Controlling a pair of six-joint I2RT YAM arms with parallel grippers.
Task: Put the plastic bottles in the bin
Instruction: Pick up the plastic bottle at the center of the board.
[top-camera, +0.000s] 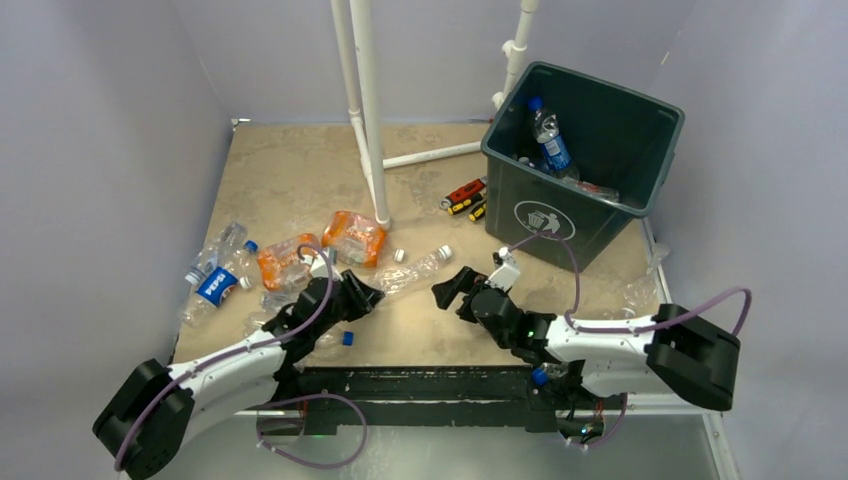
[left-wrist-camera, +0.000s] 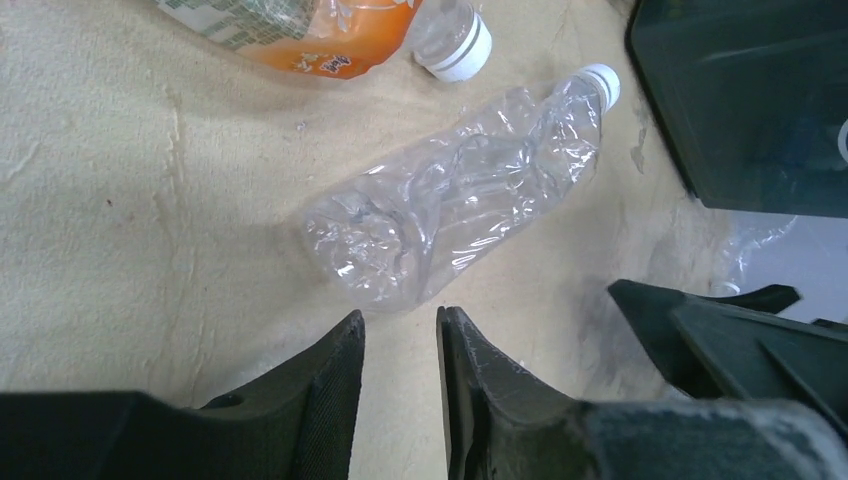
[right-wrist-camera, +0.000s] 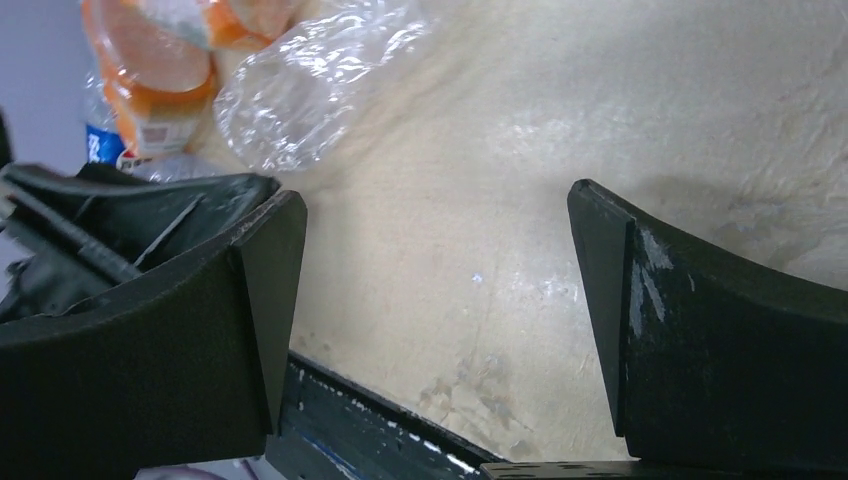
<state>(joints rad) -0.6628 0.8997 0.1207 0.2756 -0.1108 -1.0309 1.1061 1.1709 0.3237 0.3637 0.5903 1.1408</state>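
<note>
A crushed clear bottle with a white cap (top-camera: 415, 268) (left-wrist-camera: 460, 200) (right-wrist-camera: 300, 90) lies on the table between my two grippers. My left gripper (top-camera: 372, 296) (left-wrist-camera: 400, 322) has its tips just short of the bottle's base. Its jaws stand a narrow gap apart with nothing between them. My right gripper (top-camera: 452, 288) (right-wrist-camera: 437, 200) hovers wide open and empty over bare table to the right of the bottle. Two orange-labelled bottles (top-camera: 353, 237) (top-camera: 285, 262) and a Pepsi bottle (top-camera: 217, 285) lie further left. The bin (top-camera: 590, 225) (left-wrist-camera: 760, 100) stands at the back right with a blue-labelled bottle (top-camera: 549, 140) inside.
A white pipe stand (top-camera: 368, 110) rises from the middle back of the table. Small red, yellow and black tools (top-camera: 465, 195) lie beside the bin. A clear bottle with a blue cap (top-camera: 348, 338) lies near my left arm, and a clear bottle (top-camera: 640, 290) lies at the right edge.
</note>
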